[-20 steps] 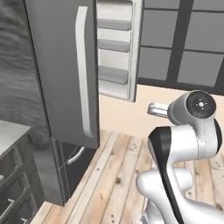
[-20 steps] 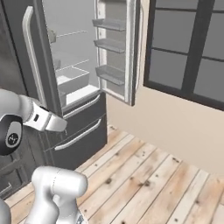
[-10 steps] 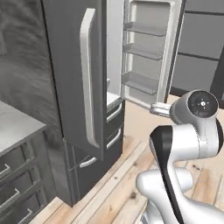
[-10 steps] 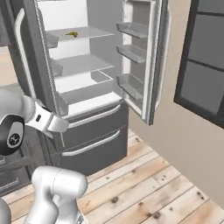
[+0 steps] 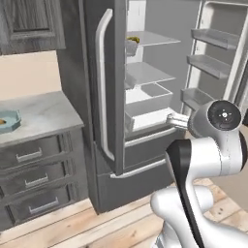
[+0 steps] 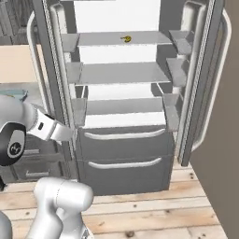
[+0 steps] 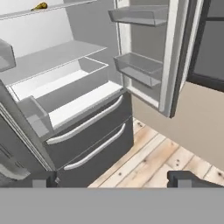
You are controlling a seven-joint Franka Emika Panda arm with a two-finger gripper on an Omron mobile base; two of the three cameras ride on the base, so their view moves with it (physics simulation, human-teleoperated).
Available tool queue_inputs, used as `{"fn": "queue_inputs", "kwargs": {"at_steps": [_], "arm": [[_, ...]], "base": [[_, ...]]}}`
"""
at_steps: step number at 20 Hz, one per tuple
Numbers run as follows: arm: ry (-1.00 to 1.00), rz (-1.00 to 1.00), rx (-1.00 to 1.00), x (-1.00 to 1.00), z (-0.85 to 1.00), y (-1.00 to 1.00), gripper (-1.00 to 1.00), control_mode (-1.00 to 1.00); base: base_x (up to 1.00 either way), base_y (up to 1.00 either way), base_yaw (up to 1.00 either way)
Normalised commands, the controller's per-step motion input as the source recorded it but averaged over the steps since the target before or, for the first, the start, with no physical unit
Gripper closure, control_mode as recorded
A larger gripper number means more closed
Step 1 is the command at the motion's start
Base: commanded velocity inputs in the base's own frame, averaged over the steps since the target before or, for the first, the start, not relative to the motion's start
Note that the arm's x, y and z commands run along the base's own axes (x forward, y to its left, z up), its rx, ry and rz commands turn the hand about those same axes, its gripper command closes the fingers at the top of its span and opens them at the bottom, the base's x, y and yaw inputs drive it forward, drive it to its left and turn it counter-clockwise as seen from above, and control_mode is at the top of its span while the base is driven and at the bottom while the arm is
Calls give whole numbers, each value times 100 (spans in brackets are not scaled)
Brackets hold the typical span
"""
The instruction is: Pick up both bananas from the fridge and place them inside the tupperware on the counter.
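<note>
**Approach stage: open fridge faced, pincer empty.**
The fridge [image 6: 123, 93] stands with both doors swung wide; a banana [image 6: 125, 38] lies on the upper shelf [image 6: 140, 38], at about 12 o'clock in the right base view and at 11 o'clock in the hand view. The tupperware [image 5: 8, 121] sits on the bench [image 5: 41, 114] at 9 o'clock in the left base view, something yellowish inside it, too small to name. The pincer [image 7: 113, 178] is spread wide, pinching nothing, low before the drawers [image 7: 89, 138]. Judged: picking and placing the banana on the shelf remain. Open room lies between the doors; shelf lips, door bins [image 7: 140, 68] and the left door handle [image 5: 101, 87] are edges to clear.
</note>
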Motion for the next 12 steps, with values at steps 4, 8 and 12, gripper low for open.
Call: {"fn": "queue_inputs", "kwargs": {"at_steps": [4, 8, 12], "arm": [[0, 0, 0, 0, 0, 0, -100, 100], [0, 0, 0, 0, 0, 0, -100, 100], [0, 0, 0, 0, 0, 0, -100, 100]], "base": [[0, -79, 53], [4, -72, 48], [6, -58, 14]]}}
